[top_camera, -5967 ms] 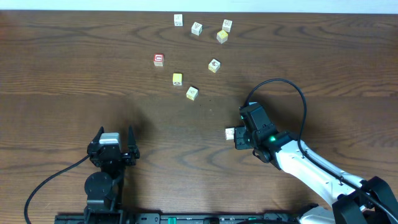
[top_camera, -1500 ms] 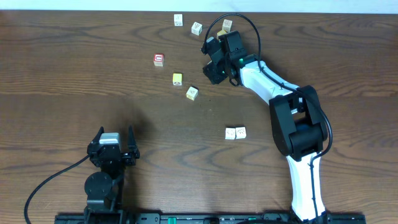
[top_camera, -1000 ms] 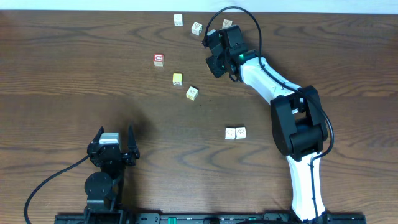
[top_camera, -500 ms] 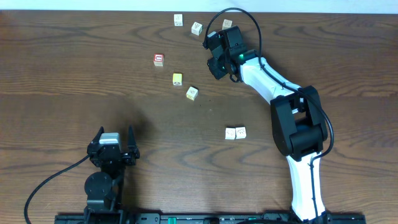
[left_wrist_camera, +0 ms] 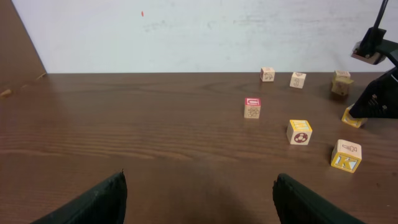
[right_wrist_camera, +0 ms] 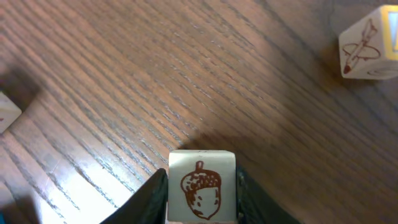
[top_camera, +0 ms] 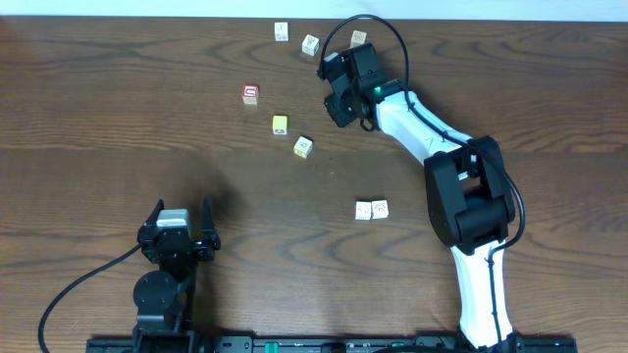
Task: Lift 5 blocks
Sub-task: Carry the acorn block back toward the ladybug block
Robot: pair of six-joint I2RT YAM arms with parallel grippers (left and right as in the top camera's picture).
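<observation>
My right gripper (top_camera: 339, 106) reaches to the far side of the table and is closing on a cream block with an acorn picture (right_wrist_camera: 201, 186), which is between both fingers. From above the gripper hides that block. More blocks lie around it: one with a rocket mark (right_wrist_camera: 367, 46), a yellow-topped one (top_camera: 280, 124), a K block (top_camera: 302, 146), and three at the far edge (top_camera: 282, 31) (top_camera: 310, 44) (top_camera: 358, 38). Two blocks sit side by side nearer the front (top_camera: 363, 210) (top_camera: 380, 208). My left gripper (top_camera: 182, 211) rests open at the front left, far from every block.
A red-faced cube (top_camera: 250, 94) stands left of the yellow-topped block. A pale wall (left_wrist_camera: 199, 31) runs behind the table's far edge. The right arm's black cable (top_camera: 378, 25) loops above the far blocks.
The right arm has left the pair of blocks near the front and reached out to the far cluster. Its jaws are now closing on the acorn block. The left arm stayed still.
</observation>
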